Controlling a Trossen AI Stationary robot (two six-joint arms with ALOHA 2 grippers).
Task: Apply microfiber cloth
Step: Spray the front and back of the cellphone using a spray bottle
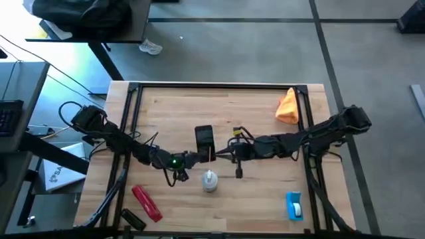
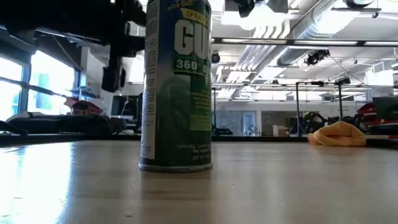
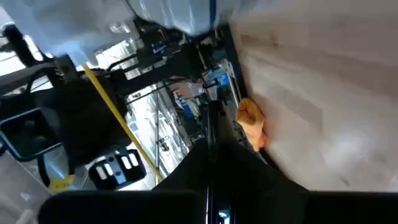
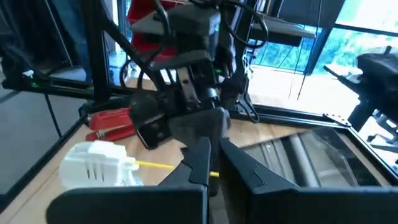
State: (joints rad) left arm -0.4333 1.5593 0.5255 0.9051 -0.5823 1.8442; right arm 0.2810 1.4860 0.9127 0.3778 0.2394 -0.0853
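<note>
Tabletop's far corner holds microfiber cloth (image 1: 287, 106), well apart from both tools.

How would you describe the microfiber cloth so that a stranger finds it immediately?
Look at the wooden table, then its far right corner beside the black frame rail. The microfiber cloth lies there crumpled, apart from both arms. It is the only soft, bright orange thing.
</note>
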